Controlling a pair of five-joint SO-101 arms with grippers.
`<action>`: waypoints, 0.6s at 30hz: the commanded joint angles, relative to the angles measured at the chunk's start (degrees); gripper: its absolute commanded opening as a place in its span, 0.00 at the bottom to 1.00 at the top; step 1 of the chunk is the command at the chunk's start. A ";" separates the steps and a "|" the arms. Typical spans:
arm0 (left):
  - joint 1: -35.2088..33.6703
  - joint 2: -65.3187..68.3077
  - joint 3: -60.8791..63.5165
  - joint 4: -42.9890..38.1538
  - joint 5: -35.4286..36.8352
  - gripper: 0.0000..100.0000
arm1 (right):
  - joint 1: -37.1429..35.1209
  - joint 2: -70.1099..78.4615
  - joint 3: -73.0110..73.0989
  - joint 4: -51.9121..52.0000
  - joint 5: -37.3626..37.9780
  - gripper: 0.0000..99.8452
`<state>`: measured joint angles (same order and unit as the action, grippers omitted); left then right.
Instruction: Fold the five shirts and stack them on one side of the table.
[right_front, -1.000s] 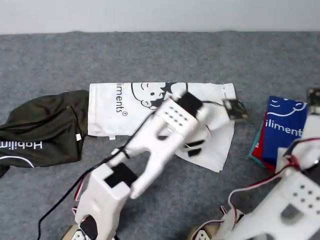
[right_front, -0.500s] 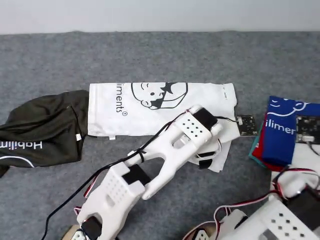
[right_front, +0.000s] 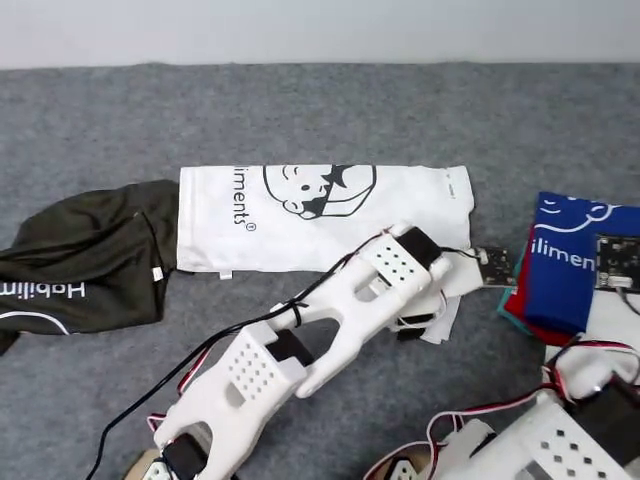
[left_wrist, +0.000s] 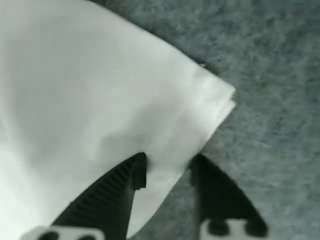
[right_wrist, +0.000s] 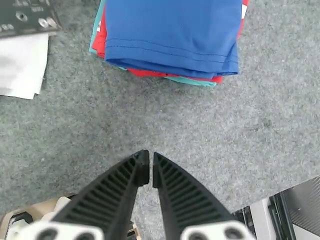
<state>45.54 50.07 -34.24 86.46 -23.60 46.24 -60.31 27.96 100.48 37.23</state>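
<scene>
**Up close, left jaws straddling the white shirt's corner**

Nearest the bases, the left arm (right_front: 330, 310) is stretching across the grey table cover (right_front: 300, 110) toward the middle, while the right arm (right_front: 560, 440) is sitting low at the right edge.

The left wrist view is showing what the high view is hiding under the arm. The left gripper (left_wrist: 167, 167) is standing with its fingers (left_wrist: 136, 172) apart, one on each side of the folded corner of the white shirt (left_wrist: 90, 90). It seems to be resting on the cloth, though contact is hard to judge.

The right gripper (right_wrist: 150, 167) is hovering over bare cover with its fingers together, holding nothing.

Just beyond it, the stack is lying at the right side of the table. The blue shirt (right_wrist: 170, 30) is sitting on top, with the red shirt (right_wrist: 170, 74) and the teal shirt (right_wrist: 192, 82) peeking out beneath. From above, the red and teal edges are barely showing.

Farther out, the white shirt (right_front: 320, 215) is lying folded lengthwise at the centre. The dark shirt (right_front: 90, 260) is lying crumpled at the left, touching its end.
</scene>
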 joint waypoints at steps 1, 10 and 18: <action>-0.18 1.41 -4.97 1.05 -0.53 0.02 | 0.57 -0.48 -0.53 1.98 0.53 0.02; -0.79 -0.97 -19.03 10.55 -0.62 0.01 | 0.48 -0.48 -0.53 1.89 0.53 0.02; -6.59 -0.97 -24.75 6.59 -0.70 0.01 | 0.40 -0.48 -0.44 1.89 0.53 0.02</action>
<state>41.49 51.91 -56.40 96.04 -23.60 46.24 -60.31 27.96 100.48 37.23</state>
